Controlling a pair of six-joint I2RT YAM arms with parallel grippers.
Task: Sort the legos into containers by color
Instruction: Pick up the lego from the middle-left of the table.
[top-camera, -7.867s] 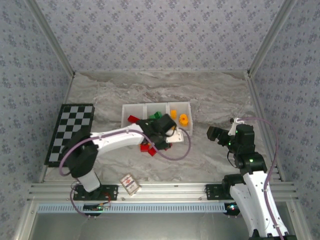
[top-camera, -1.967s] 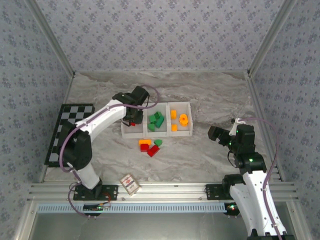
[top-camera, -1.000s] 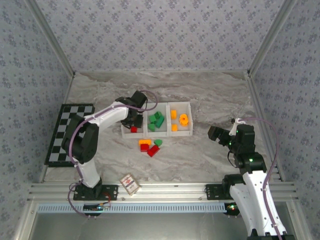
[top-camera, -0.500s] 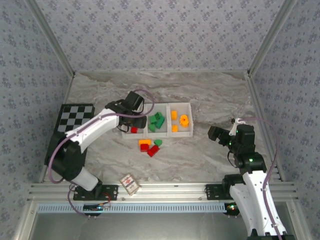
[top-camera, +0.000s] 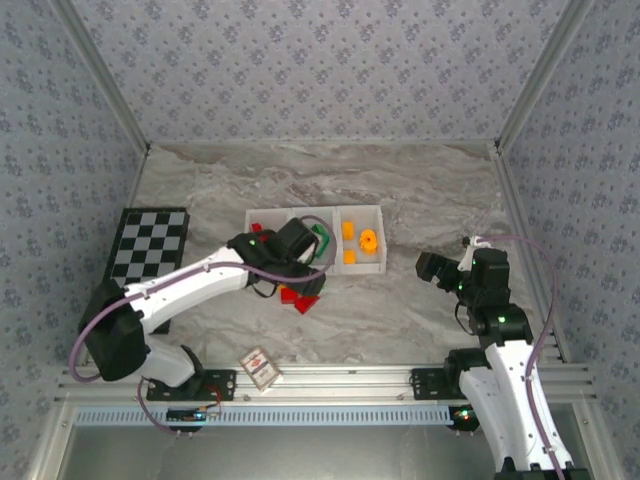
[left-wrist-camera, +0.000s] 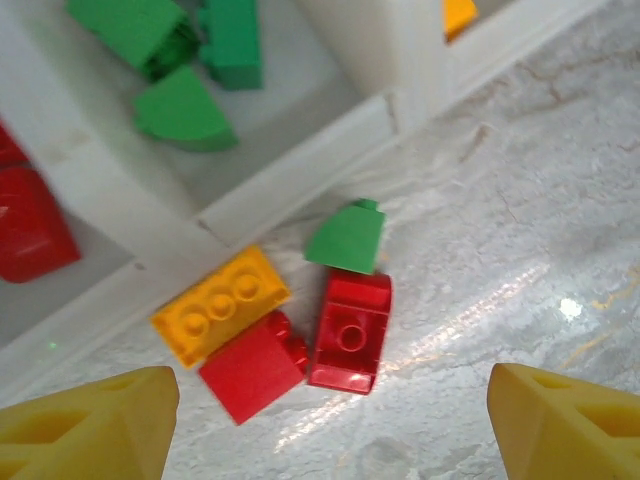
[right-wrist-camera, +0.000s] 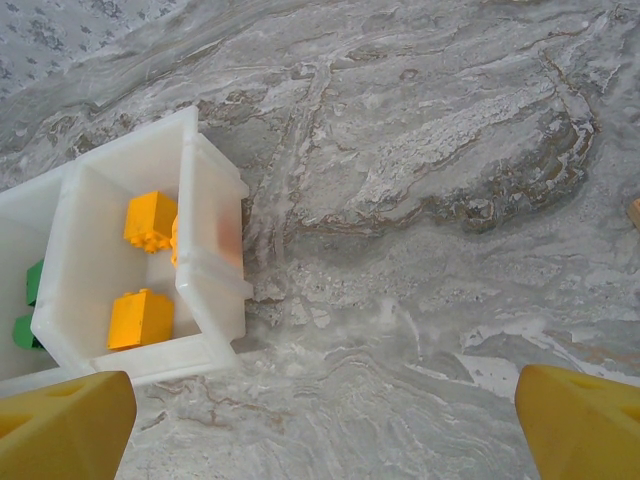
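With the pick-up step apparently beginning, the left tool (left-wrist-camera: 335, 425), open and empty, is hovering over four loose legos (left-wrist-camera: 350, 330) lying mid-frame on the table (left-wrist-camera: 520, 230) just below the containers (left-wrist-camera: 300, 175), calling next for a descent onto one of them, while the right tool (right-wrist-camera: 325, 430) is hanging open.

a black-and-white checkerboard (top-camera: 150, 255) lies well left of the left gripper (left-wrist-camera: 330, 425); a small red-patterned card (top-camera: 259, 367) lies well to the near side of it, at the grey marbled tabletop's (top-camera: 420, 190) near edge.
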